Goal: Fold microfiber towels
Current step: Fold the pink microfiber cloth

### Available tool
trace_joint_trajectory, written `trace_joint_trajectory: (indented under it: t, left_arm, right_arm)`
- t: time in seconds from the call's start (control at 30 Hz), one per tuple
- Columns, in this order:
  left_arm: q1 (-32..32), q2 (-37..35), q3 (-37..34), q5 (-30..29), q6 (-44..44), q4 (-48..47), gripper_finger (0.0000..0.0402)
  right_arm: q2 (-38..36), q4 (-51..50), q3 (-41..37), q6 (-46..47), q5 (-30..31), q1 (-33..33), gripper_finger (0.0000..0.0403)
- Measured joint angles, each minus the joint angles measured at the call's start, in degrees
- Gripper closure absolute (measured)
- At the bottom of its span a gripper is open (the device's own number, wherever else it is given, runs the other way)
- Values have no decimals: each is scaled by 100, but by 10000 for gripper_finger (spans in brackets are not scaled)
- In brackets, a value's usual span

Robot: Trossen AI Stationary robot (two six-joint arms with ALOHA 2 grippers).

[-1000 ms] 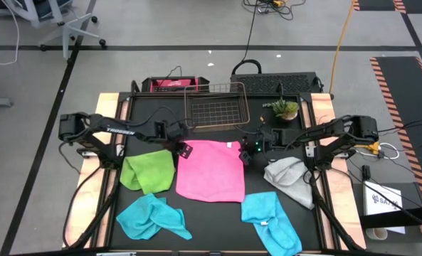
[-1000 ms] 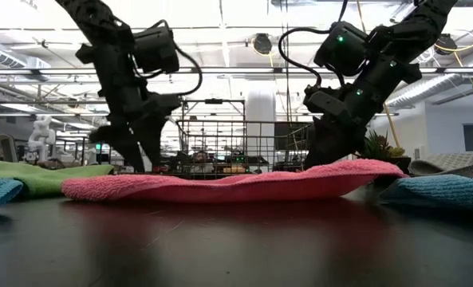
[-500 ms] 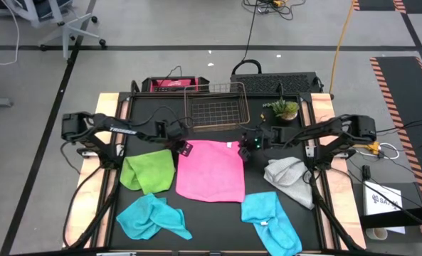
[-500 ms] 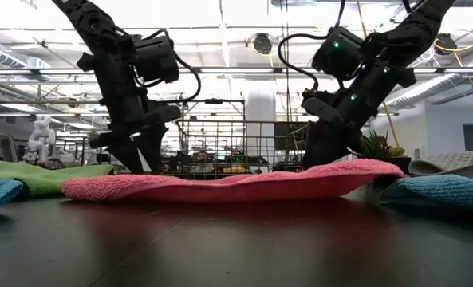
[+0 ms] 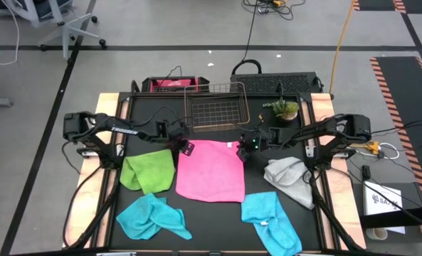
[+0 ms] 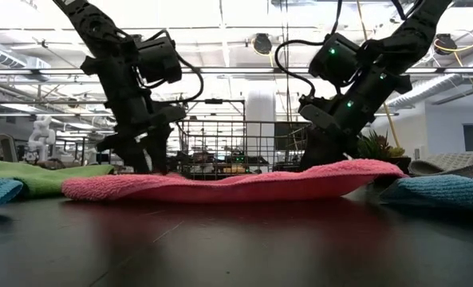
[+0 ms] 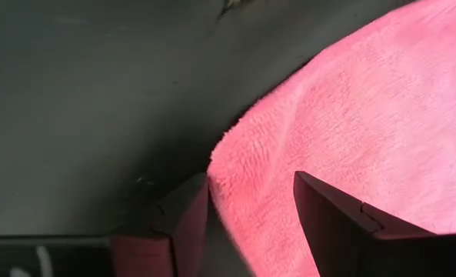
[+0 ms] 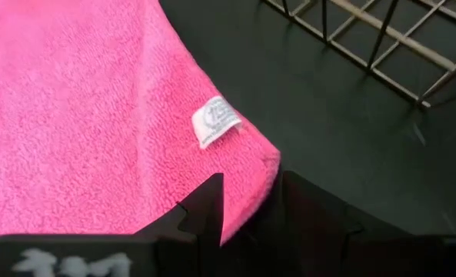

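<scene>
Your left gripper (image 7: 247,223) and right gripper (image 8: 251,204) each straddle a far corner of the pink towel (image 5: 211,171), jaws released.

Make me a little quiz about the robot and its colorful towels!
1. True or false: the pink towel lies spread flat in the middle of the table.
2. Which towel lies right beside the pink one on the left arm's side? A) lime green B) light grey C) turquoise
3. Fill in: the left gripper and right gripper each straddle a far ____ of the pink towel.

Key: 1 true; 2 A, the lime green towel; 3 corner.
</scene>
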Motion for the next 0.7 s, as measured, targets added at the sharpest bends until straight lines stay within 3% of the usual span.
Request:
trace_joint_trajectory:
  t: [0.23, 0.4, 0.57, 0.7]
  left_arm:
    - [0, 144, 0, -1, 4, -119, 206]
    - [-2, 135, -2, -49, -17, -81, 217]
    - [-14, 135, -2, -4, 7, -70, 277]
    - [-23, 132, -1, -1, 84, -70, 346]
  right_arm:
    - [107, 20, -2, 45, -2, 0, 277]
    - [234, 40, 2, 300, -23, 0, 321]
    - [344, 170, 4, 294, -284, 2, 392]
    - [299, 161, 2, 293, -343, 15, 395]
